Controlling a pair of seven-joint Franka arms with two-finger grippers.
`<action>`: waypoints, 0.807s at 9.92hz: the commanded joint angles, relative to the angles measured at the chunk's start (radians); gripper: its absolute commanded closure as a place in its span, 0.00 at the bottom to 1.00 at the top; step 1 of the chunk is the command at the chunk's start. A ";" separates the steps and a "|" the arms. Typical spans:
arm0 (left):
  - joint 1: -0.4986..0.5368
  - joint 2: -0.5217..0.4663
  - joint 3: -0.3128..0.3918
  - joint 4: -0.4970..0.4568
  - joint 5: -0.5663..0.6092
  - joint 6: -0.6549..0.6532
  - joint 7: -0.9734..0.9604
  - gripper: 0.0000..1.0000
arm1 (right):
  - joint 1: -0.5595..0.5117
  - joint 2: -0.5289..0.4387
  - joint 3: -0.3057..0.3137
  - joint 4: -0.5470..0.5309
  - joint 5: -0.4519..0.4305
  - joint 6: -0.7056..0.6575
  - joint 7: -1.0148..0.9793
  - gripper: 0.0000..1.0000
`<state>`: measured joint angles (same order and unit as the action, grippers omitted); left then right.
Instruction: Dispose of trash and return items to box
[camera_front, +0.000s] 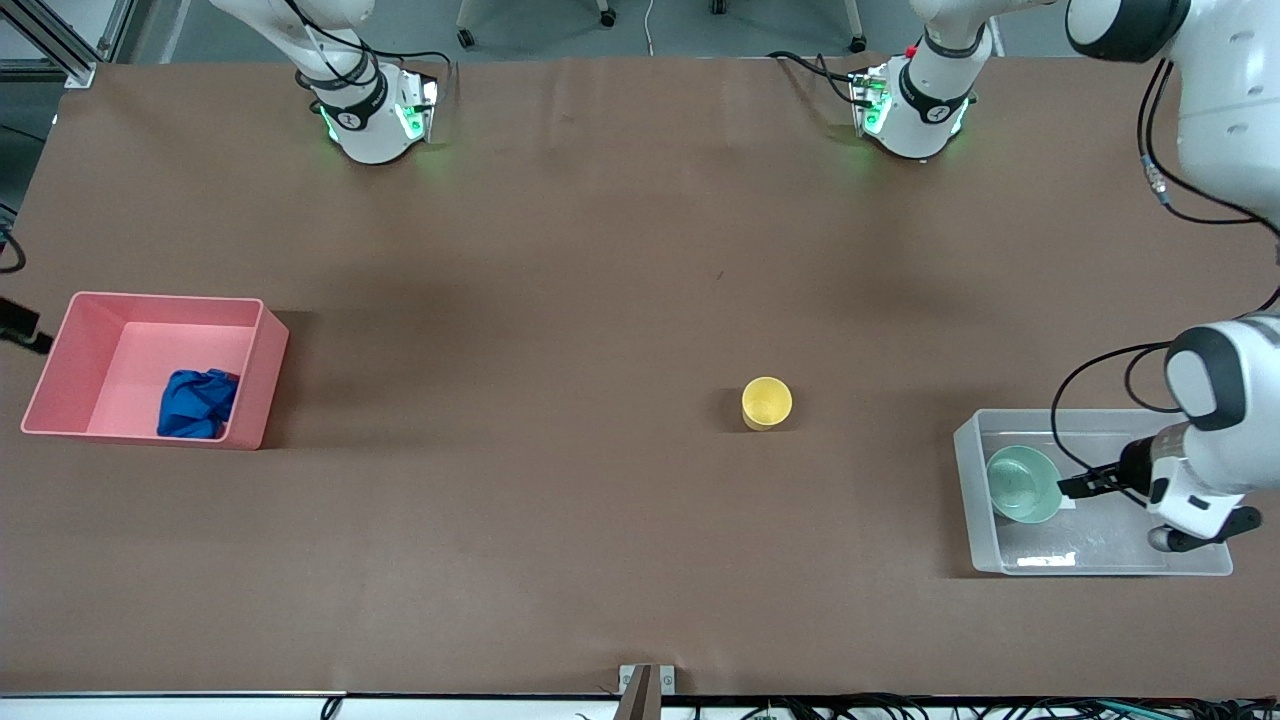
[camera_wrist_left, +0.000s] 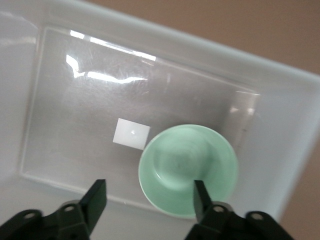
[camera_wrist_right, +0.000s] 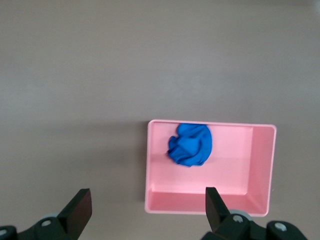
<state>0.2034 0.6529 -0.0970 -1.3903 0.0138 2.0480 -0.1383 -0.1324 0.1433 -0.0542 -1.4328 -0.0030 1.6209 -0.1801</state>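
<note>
At the left arm's end of the tabletop (camera_front: 560, 250), nearest the front camera, the clear box (camera_front: 1040, 565) is sitting with the mint-green bowl (camera_front: 1023, 484) resting upright inside it, in the end toward the middle of the tabletop, just beside the white label (camera_wrist_left: 131, 133) on the box's bottom. The left gripper (camera_front: 1072, 488) is hanging over the box right next to the bowl, its jaws spread wide and gripping nothing; in the left wrist view one fingertip (camera_wrist_left: 201, 192) is showing in front of the bowl's rim. A little farther from the camera, the yellow cup (camera_front: 767, 402) is standing upright on the bare tabletop, well apart from the box. At the right arm's end, the pink bin (camera_front: 262, 380) is holding the blue trash (camera_front: 197, 404) in its nearer corner. The right gripper (camera_wrist_right: 145, 212) is hovering high over the tabletop near the bin, jaws wide apart and empty.
</note>
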 joint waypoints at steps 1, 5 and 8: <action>-0.085 -0.089 -0.010 -0.035 0.008 -0.072 -0.027 0.00 | 0.055 -0.077 -0.001 -0.047 -0.020 -0.045 0.080 0.00; -0.304 -0.130 -0.041 -0.050 0.006 -0.178 -0.350 0.00 | 0.100 -0.172 0.002 -0.093 -0.017 -0.125 0.103 0.00; -0.467 -0.092 -0.041 -0.071 0.008 -0.131 -0.573 0.00 | 0.106 -0.174 0.000 -0.071 -0.017 -0.139 0.103 0.00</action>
<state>-0.2308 0.5307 -0.1439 -1.4337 0.0137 1.8783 -0.6492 -0.0395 -0.0069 -0.0493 -1.4846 -0.0044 1.4818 -0.0960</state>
